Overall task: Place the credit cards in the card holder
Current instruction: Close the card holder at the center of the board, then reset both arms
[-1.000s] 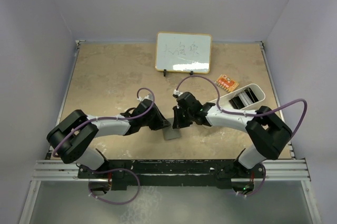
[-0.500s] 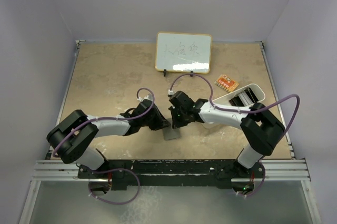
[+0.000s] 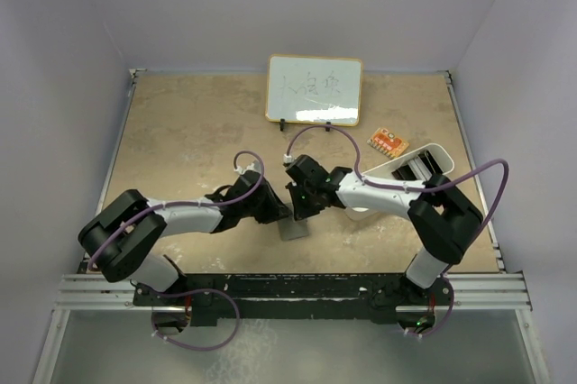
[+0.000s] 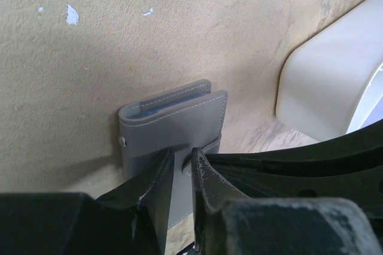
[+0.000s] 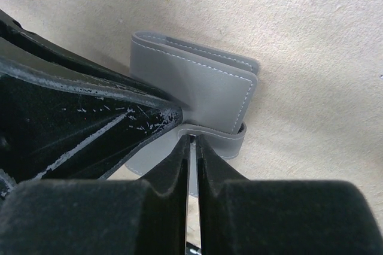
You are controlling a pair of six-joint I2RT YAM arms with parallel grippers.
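Observation:
The grey card holder [image 3: 293,229] lies near the table's front middle. In the left wrist view [image 4: 173,122] a light blue credit card's edge [image 4: 173,96] shows inside its fold. My left gripper [image 3: 279,213] is nearly shut, its slightly parted tips resting against the card holder. My right gripper [image 3: 304,210] is shut, its tips [image 5: 192,140] touching the card holder's strap [image 5: 218,136] from the other side. The card holder also shows in the right wrist view [image 5: 200,87]. An orange spiral-bound notebook lies at the right back of the table.
A white oblong tray [image 3: 431,152] sits right of the grippers, under the right arm; its wall shows in the left wrist view [image 4: 329,87]. A small whiteboard [image 3: 314,88] stands at the back middle. The two grippers are almost touching over the card holder.
My right gripper has turned a little, its tips staying at the card holder. The left arm and the card holder have hardly moved.

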